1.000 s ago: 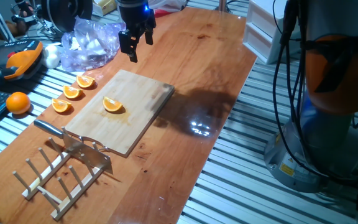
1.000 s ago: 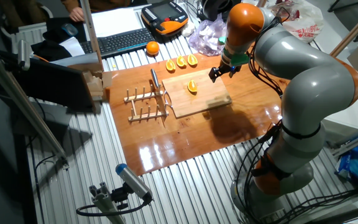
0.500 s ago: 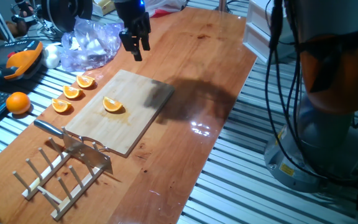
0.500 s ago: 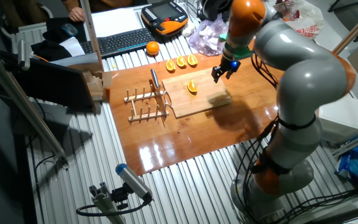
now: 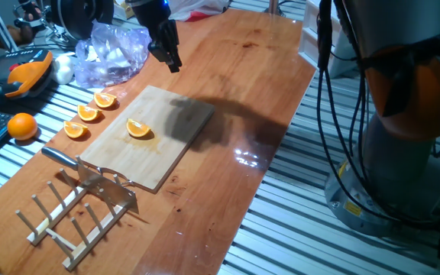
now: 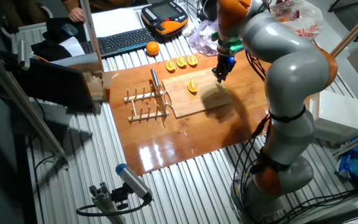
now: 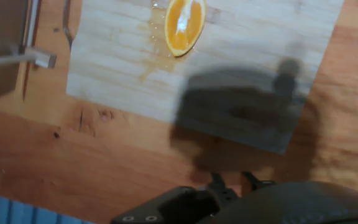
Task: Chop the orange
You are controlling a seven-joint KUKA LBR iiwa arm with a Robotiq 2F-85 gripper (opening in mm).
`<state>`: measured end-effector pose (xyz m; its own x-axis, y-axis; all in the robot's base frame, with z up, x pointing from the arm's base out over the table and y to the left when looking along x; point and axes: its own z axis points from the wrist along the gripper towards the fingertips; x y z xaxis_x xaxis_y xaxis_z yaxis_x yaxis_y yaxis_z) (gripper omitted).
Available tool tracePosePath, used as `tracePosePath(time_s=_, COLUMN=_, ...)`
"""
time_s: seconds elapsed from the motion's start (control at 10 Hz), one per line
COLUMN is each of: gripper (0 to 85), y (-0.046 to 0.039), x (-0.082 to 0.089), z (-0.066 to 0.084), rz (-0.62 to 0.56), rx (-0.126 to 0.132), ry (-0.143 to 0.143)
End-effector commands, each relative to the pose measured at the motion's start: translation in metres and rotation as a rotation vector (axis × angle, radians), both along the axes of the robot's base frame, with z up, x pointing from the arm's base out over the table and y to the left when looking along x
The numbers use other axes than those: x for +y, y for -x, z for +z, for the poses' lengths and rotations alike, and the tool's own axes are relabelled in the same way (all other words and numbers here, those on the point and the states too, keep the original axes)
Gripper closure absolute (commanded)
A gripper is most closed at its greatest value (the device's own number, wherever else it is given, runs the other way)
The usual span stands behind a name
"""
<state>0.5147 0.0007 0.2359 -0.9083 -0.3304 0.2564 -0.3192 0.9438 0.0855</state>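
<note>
The orange wedge (image 5: 137, 128) lies flesh up near the middle of the wooden board (image 5: 170, 114). It also shows in the other fixed view (image 6: 192, 86) and at the top of the hand view (image 7: 184, 23). My gripper (image 5: 166, 55) hangs above the table just beyond the board's far edge, well clear of the wedge. It also shows in the other fixed view (image 6: 220, 73). Its fingertips (image 7: 215, 181) stand apart with nothing between them. A knife (image 5: 61, 157) lies by the board's near corner, its blade against the rack.
Three more orange wedges (image 5: 88, 113) lie in a row left of the board. A whole orange (image 5: 22, 125) sits further left. A wooden dowel rack (image 5: 71, 218) stands at the front. A crumpled plastic bag (image 5: 113, 53) is behind the gripper. The robot base (image 5: 403, 153) is right.
The gripper has stayed in place but has turned. The arm's shadow has slid onto the board's far corner. The wedge and knife are unmoved.
</note>
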Motion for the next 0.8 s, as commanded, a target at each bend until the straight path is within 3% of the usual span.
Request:
tracePosePath(time_s=0.0, gripper=85.0, y=0.0000, x=-0.0001, z=-0.0002, rz=0.043, rx=-0.002, ry=0.000)
tracePosePath(time_s=0.4, gripper=85.0, y=0.0007, x=-0.0004, z=-0.0005, rz=0.008, rx=-0.027, ry=-0.001)
tracePosePath(time_s=0.7, gripper=85.0, y=0.0007, x=-0.0004, z=-0.0005, rz=-0.134, rx=-0.074, ry=0.039)
